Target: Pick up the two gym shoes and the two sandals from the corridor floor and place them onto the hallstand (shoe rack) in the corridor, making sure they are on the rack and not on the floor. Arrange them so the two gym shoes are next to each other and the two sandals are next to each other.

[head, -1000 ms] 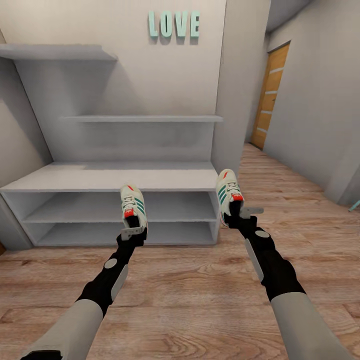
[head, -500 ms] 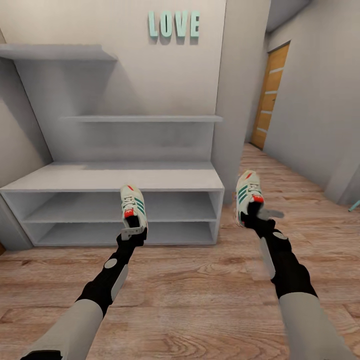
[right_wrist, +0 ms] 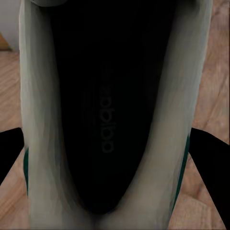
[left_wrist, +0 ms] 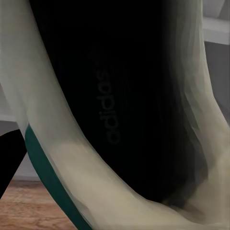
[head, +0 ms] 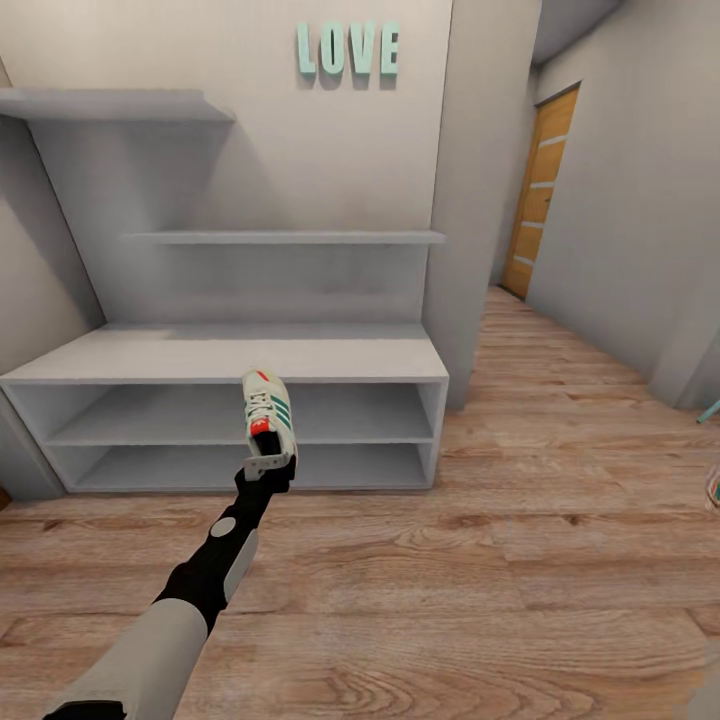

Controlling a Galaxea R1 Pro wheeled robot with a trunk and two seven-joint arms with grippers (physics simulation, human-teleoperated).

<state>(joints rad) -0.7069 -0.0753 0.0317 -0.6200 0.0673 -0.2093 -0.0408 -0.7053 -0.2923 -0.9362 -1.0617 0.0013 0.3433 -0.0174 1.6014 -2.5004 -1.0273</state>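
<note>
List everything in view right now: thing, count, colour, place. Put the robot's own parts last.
gym shoe in the left end effector: one, cream-white with green stripes and red-orange patches, held up in front of the hallstand's shelf tiers.
gym shoe in the right end effector: one, cream-white with a dark inside, close before the right wrist camera, wood floor behind it.
hallstand: one, pale grey-white, two open tiers, against the wall ahead.
wall shelves: two, grey-white, stepped above the hallstand.
LOVE letters: four, teal, on the wall.
door: one, orange-brown wood, down the corridor to the right.
corridor floor: light brown planks.
left end effector: one, black with black fingers, clamped on the shoe's heel.
right end effector: dark fingers flanking its shoe.
</note>
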